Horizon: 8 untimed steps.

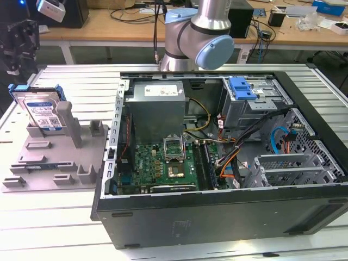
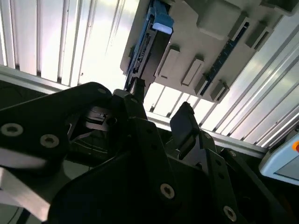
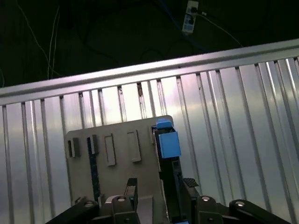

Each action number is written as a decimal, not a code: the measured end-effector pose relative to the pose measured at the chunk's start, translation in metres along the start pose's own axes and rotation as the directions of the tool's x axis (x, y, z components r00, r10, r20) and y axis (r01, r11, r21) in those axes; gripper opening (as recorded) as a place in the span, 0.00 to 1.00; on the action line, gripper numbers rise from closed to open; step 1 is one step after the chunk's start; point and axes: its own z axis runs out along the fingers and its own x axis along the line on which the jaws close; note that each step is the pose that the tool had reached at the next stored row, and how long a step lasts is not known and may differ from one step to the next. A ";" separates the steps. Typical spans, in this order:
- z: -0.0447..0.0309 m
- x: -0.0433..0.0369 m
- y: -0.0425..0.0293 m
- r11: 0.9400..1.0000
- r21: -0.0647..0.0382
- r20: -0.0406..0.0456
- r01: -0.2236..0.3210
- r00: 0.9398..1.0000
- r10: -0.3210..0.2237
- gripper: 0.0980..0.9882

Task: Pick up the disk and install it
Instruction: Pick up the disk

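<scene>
The disk [image 1: 42,113] stands on edge in a slot of the grey fixture plate [image 1: 49,163] at the exterior view's left. It is silver, with a white-and-blue label and a blue carrier frame. My black gripper [image 1: 19,60] hangs just above and slightly behind it, without touching it. In the second wrist view the disk [image 2: 145,44] is seen edge-on beyond the gripper [image 2: 159,105], whose fingers [image 2: 183,122] stand apart. In the first wrist view the disk's blue frame [image 3: 167,141] lines up with the gap of the open gripper [image 3: 161,186].
An open computer case [image 1: 217,212] lies on the slatted metal table [image 1: 76,81] to the right of the fixture. Inside are a grey power supply box [image 1: 157,109], a motherboard [image 1: 163,163], loose cables and a metal drive cage with a blue latch [image 1: 242,89]. The arm's base [image 1: 196,32] stands behind the case.
</scene>
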 end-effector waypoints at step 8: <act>0.0001 -0.0007 0.0004 0.999 0.003 -0.007 0.051 0.999 -0.051 0.45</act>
